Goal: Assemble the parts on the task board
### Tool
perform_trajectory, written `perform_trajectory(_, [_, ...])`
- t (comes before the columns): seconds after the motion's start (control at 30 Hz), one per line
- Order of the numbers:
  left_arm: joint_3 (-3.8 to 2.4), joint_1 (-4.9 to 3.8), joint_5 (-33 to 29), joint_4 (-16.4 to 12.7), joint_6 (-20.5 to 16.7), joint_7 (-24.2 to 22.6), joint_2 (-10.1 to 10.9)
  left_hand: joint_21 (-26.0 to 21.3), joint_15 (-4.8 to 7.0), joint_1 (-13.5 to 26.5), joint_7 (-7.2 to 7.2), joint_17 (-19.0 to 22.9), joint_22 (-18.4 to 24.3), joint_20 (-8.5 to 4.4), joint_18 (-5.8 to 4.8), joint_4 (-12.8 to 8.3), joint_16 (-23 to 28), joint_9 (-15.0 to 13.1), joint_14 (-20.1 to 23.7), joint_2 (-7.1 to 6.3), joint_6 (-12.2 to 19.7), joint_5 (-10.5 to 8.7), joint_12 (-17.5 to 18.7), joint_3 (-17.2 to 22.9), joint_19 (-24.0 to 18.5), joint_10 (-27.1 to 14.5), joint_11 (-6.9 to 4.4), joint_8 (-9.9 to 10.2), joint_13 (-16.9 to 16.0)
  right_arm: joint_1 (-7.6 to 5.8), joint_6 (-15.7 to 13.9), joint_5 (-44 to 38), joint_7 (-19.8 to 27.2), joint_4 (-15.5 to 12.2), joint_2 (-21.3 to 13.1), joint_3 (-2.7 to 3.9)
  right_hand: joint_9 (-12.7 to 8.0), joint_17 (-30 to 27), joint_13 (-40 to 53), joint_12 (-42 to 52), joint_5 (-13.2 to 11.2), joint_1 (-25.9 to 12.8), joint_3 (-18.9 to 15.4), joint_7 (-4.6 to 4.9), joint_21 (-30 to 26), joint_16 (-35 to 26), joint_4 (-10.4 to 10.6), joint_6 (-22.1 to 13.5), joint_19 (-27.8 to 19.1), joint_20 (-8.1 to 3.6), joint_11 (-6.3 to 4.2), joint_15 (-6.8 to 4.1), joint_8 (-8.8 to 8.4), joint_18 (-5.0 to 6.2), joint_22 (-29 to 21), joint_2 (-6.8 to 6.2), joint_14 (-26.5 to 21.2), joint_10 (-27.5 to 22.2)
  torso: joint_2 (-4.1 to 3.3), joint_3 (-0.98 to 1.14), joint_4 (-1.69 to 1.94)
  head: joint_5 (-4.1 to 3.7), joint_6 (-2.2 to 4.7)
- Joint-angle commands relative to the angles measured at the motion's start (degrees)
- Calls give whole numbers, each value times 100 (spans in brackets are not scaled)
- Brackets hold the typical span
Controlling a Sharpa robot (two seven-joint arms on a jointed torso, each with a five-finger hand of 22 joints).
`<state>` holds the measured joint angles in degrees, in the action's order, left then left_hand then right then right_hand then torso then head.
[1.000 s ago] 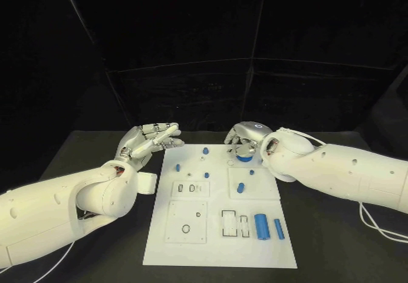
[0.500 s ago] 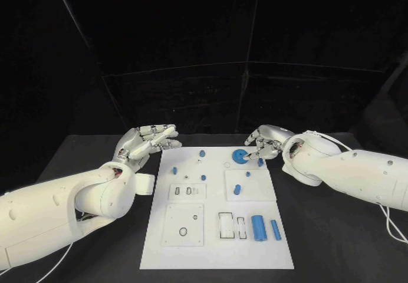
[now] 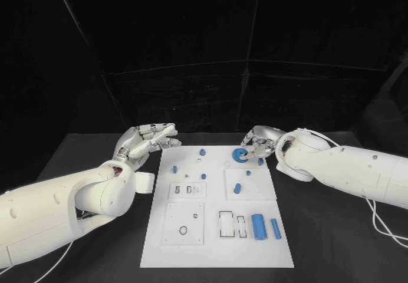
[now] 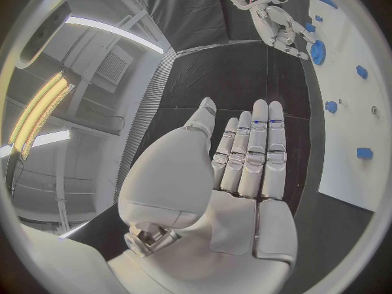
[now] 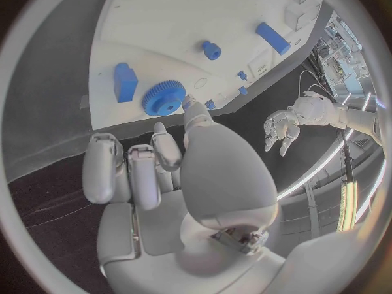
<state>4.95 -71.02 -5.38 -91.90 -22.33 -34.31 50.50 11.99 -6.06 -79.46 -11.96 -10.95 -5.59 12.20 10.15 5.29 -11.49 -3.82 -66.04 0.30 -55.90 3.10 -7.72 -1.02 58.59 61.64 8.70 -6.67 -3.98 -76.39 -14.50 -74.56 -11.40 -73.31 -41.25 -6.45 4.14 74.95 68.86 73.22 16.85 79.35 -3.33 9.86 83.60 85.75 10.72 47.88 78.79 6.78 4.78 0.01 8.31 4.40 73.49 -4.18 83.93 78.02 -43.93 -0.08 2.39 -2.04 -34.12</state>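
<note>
The white task board (image 3: 217, 250) lies in the middle of the black table. A blue gear (image 3: 240, 156) sits near its far edge. My right hand (image 3: 260, 143) hovers just right of the gear with loosely bent fingers, holding nothing. In the right wrist view the thumb tip of my right hand (image 5: 179, 170) points at the gear (image 5: 166, 98), beside a blue block (image 5: 124, 81). My left hand (image 3: 150, 139) is raised off the board's far left corner, fingers straight and empty. The left wrist view shows my left hand (image 4: 245, 170) the same way, with the gear (image 4: 317, 51) far off.
Several small blue parts (image 3: 202, 152) are scattered over the board's far half, with an oblong one (image 3: 237, 189) at mid-right. Two blue cylinders (image 3: 257, 227) lie at the near right beside empty slots (image 3: 231, 224). Bare black table surrounds the board; a cable (image 3: 374, 215) trails at the right.
My right hand came off the gear, swung right, then drifted back a little toward it. The gear stays on the board. My left hand has not moved.
</note>
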Motion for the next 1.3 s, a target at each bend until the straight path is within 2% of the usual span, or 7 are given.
perform_trajectory(0.03, [-5,-9,35,1,81,-50,-9,-20,-3,0,-18,-6,6,25,31,-31,21,4,15,36,-38,-14,33,-10,29,13,22,19,7,-11,205,-3,-31,33,45,3,-5,444,229,190,4,83,-21,2,47,52,-36,35,66,5,0,49,47,-108,68,36,409,106,3,-2,-9,11,-11])
perform_trajectory(0.27, [-5,-9,35,2,85,-48,-10,-20,-3,0,-18,-6,6,25,31,-31,21,4,15,36,-38,-14,33,-10,29,13,22,19,7,-10,294,-185,-114,105,119,3,-6,649,788,642,-224,281,110,-11,139,134,-213,159,199,8,-8,48,98,-149,284,186,440,386,6,-2,0,2,-23])
perform_trajectory(0.63, [-5,-9,35,5,87,-48,-8,-20,-3,0,-18,-6,6,25,31,-31,21,4,15,36,-38,-14,33,-10,29,13,22,19,7,-8,411,-397,-204,170,198,2,-12,704,897,723,-256,380,226,-11,166,156,-336,211,232,7,-9,49,102,-160,345,246,447,427,4,3,-7,13,-41])
perform_trajectory(0.93, [-5,-9,35,9,89,-45,-11,-20,-3,0,-18,-6,6,25,31,-31,21,4,15,36,-38,-14,33,-10,29,13,22,19,7,-2,363,-577,-268,201,276,1,-4,726,991,785,-431,411,429,-30,185,165,-454,398,253,3,-24,40,152,-168,389,340,448,467,5,2,-10,13,-60])
perform_trajectory(1.1, [-5,-9,35,9,92,-43,-13,-20,-3,0,-18,-6,6,25,31,-31,21,4,15,36,-38,-14,33,-10,29,13,22,19,7,1,195,-669,-383,200,296,1,38,732,1168,924,-469,358,617,-145,205,165,-472,816,284,-43,-117,-31,300,-176,441,480,448,592,7,2,-4,7,-62])
perform_trajectory(1.2, [-5,-9,35,8,92,-43,-10,-20,-3,0,-18,-6,6,25,31,-31,21,4,15,36,-38,-14,33,-10,29,13,22,19,7,2,43,-728,-418,172,283,1,50,741,1254,988,-640,448,810,-218,216,167,-566,989,301,-101,-186,-94,335,-180,468,569,450,654,9,3,-6,8,-64])
perform_trajectory(1.3, [-5,-9,35,9,90,-42,-5,-20,-3,0,-18,-6,6,25,31,-31,21,4,15,36,-38,-14,33,-10,29,13,22,19,7,3,-160,-774,-396,122,270,1,51,752,1300,1020,-678,466,956,-249,226,170,-620,1068,320,-137,-216,-124,326,-187,497,623,452,686,11,1,-9,13,-59])
